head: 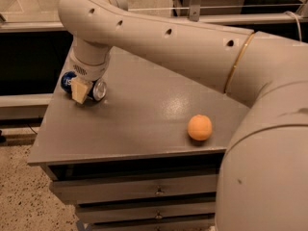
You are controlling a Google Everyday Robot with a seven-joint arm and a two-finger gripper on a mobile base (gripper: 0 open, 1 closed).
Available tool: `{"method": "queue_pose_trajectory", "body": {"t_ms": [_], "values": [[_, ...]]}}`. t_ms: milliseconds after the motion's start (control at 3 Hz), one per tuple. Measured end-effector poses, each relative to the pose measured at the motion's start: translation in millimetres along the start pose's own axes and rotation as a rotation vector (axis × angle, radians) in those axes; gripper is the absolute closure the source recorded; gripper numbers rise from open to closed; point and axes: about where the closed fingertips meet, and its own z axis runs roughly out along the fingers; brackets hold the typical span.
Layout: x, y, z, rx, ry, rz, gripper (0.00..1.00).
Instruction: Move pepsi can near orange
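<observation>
Grey tabletop [144, 114] is spreading beneath both of the task's things, and they are lying well apart; the pepsi can [67, 81] is sitting at the far-left corner, at about 10 o'clock on the surface, close to the left edge; it is lying on its side, its dark-blue body pointing toward 9 o'clock and its silver end facing toward 3 o'clock. The tool [84, 86] is coming down on the can from above and is closing around its middle; one of the tan pads [80, 90] is pressing across the can's near side, while the other is hiding behind the can, but the tool is not yet gripping the pepsi can. A dark shadow is showing on the tabletop just under the can and the tool; whether the can is touching the surface or hanging just above it I cannot tell.

The orange [199, 127] is resting upright on the tabletop near the front edge, at about 4 o'clock from the can; it is touching nothing but the surface. The cream-coloured arm [168, 37] is sweeping across the top of the view from 3 o'clock toward 10 o'clock, bending down at the wrist above the can; its thick lower link is filling the 5 o'clock corner and covering the tabletop's right edge. Drawers [154, 190] with small metal pulls are showing beneath the front edge; a speckled floor [19, 196] is lying at 7 o'clock.
</observation>
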Motion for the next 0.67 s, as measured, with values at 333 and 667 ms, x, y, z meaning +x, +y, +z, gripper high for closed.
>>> {"method": "queue_pose_trajectory", "body": {"t_ms": [333,667], "values": [[-2,-11,-15,0.001,-0.019,-0.001,0.72],[18,-40,-53,0.023,-0.029,0.0,0.96]]}}
